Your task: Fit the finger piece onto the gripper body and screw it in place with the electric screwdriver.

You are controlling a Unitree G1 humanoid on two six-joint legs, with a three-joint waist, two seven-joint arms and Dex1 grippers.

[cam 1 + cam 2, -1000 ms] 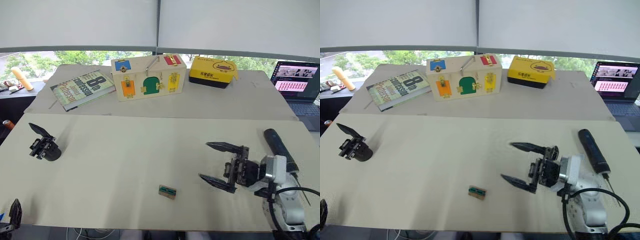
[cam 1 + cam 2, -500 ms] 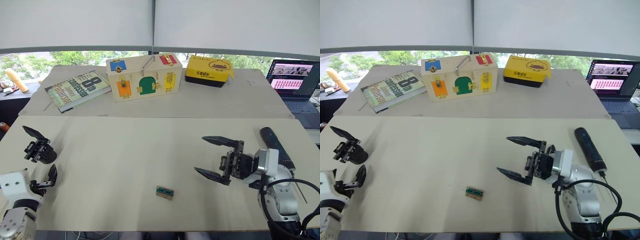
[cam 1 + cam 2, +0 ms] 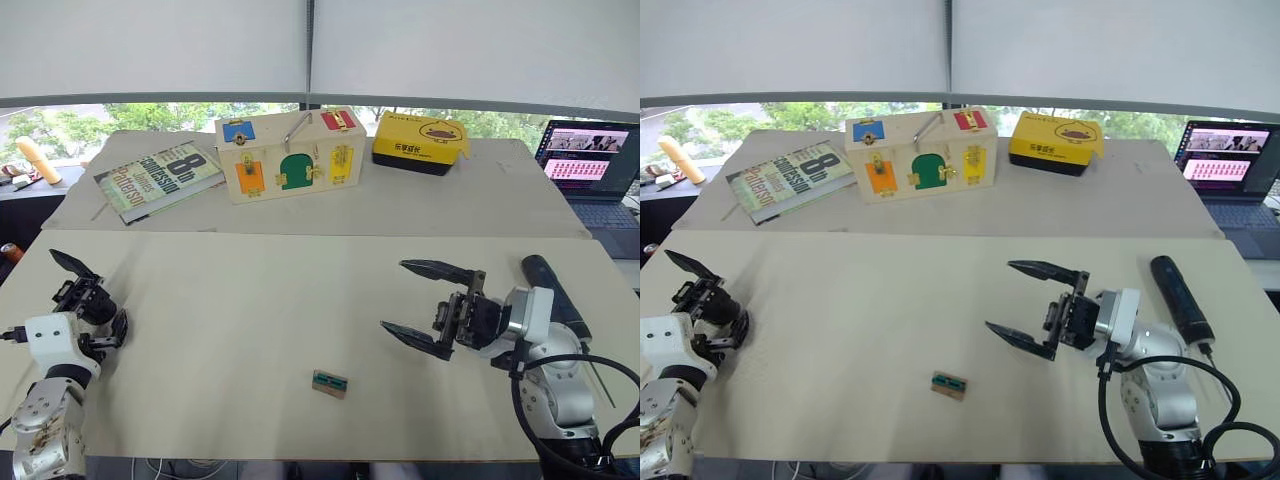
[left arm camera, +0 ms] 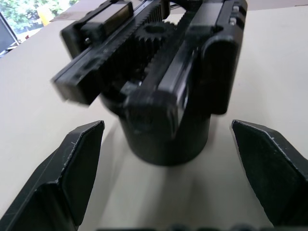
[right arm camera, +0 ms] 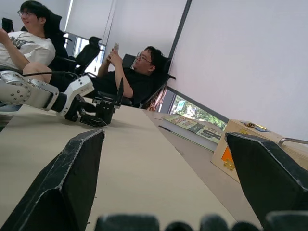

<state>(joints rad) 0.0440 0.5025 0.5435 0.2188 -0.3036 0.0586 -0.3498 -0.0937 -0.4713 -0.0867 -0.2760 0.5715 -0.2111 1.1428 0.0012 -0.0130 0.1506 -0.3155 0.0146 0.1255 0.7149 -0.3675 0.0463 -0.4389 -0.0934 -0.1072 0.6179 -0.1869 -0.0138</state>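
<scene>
Eye views: the gripper body (image 3: 85, 295) sits at the table's (image 3: 250, 320) left edge, the left gripper (image 3: 108, 331) right by it. The right gripper (image 3: 425, 300) hovers wide open, empty; the electric screwdriver (image 3: 1178, 298) lies beyond it. The wooden box (image 3: 292, 155) is closed.

Left wrist view: 2 spread fingers (image 4: 72, 168) flank the body, not touching.

Right wrist view: 2 people (image 5: 130, 77) sit behind.

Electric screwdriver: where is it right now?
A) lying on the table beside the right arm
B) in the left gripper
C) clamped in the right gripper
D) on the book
A: the electric screwdriver lies on the table, with the open, empty right gripper beside it.
</scene>
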